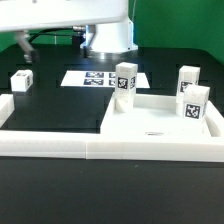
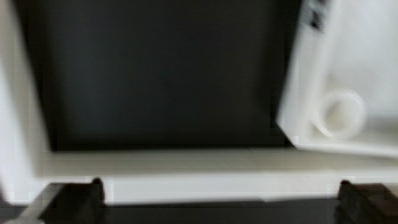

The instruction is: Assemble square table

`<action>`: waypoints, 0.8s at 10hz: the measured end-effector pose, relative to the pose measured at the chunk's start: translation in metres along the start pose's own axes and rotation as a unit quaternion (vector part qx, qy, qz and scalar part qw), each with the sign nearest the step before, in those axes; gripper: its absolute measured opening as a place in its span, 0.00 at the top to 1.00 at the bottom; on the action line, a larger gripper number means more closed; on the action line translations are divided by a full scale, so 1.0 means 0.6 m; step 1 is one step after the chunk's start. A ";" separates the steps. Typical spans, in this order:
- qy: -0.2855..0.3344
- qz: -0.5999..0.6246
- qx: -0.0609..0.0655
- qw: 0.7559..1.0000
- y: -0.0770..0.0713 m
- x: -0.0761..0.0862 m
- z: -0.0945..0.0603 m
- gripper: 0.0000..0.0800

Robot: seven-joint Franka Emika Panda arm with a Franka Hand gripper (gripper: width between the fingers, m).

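Observation:
The white square slab (image 1: 150, 122) lies flat in the corner of the border wall, at the exterior view's right. Three white tagged leg blocks stand on or by it: one at its far left corner (image 1: 125, 81) and two at its right side (image 1: 187, 80) (image 1: 194, 105). A fourth leg block (image 1: 20, 81) lies alone on the black table at the exterior view's left. In the wrist view a corner of the slab (image 2: 342, 70) with a round hole shows. My gripper (image 2: 221, 203) is open and empty, its dark fingertips (image 2: 71, 200) wide apart above the wall. The gripper is at the upper left of the exterior view.
The long low white border wall (image 1: 100, 148) runs along the near side and turns at the exterior view's left (image 1: 5, 110); it also shows in the wrist view (image 2: 196, 168). The marker board (image 1: 92, 77) lies flat behind the slab. The robot base (image 1: 108, 35) stands at the back.

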State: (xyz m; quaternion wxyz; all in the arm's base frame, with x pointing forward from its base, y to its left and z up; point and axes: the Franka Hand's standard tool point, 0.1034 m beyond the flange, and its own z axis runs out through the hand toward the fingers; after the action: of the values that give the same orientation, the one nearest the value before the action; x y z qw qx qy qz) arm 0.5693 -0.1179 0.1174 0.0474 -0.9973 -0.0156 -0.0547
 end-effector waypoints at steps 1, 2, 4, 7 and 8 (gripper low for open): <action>-0.013 -0.003 0.003 1.000 0.046 -0.031 0.002 0.19; -0.017 0.014 0.001 1.000 0.076 -0.046 0.007 0.19; -0.013 0.015 -0.009 1.000 0.082 -0.050 0.016 0.19; -0.013 0.016 -0.009 1.000 0.084 -0.052 0.017 0.19; -0.017 0.019 -0.007 1.000 0.092 -0.063 0.022 0.19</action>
State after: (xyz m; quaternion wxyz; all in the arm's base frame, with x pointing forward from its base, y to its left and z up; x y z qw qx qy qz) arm 0.5351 -0.1726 0.0952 0.0407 -0.9985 0.0027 -0.0371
